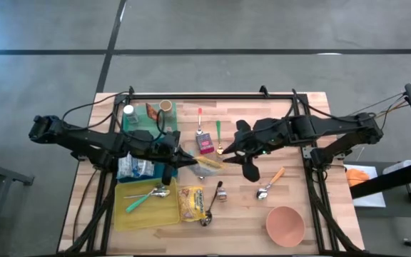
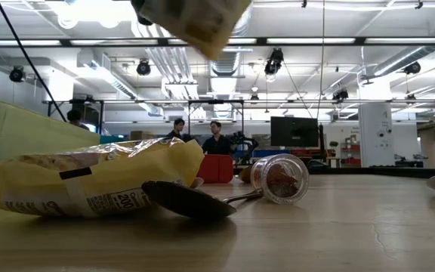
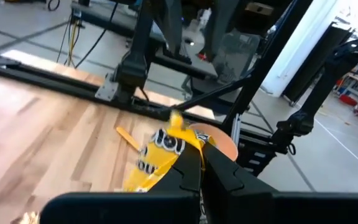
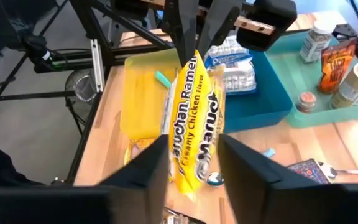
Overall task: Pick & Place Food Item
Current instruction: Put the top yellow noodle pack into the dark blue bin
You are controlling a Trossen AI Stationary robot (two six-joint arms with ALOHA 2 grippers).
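A yellow ramen packet (image 4: 196, 112) hangs in the air over the middle of the table (image 1: 298, 143), between my two grippers. My left gripper (image 3: 204, 163) reaches in from the table's left and is shut on it. My right gripper (image 4: 194, 168) comes from the right. It is open, with one finger on each side of the packet's near end. I cannot tell whether those fingers touch it. In the high view the packet (image 1: 210, 163) lies between the left gripper (image 1: 190, 160) and the right gripper (image 1: 227, 153). The low view shows only its lower part (image 2: 196, 24), far above the tabletop. My left gripper pinches the packet's end (image 3: 180, 144) between its two fingers (image 4: 184, 34). The fingers come in about level from the table's left side. The packet is lifted clear of the table and sticks out from them toward my right gripper.
A teal tray (image 1: 135, 123) with jars stands at the back left, a blue-white packet (image 1: 135, 168) in front of it. A yellow tray (image 1: 143, 211) holds a green-handled spoon. A yellow snack bag (image 1: 191, 203), spoons, a small red box (image 1: 205, 144) and a pink bowl (image 1: 285, 224) lie around.
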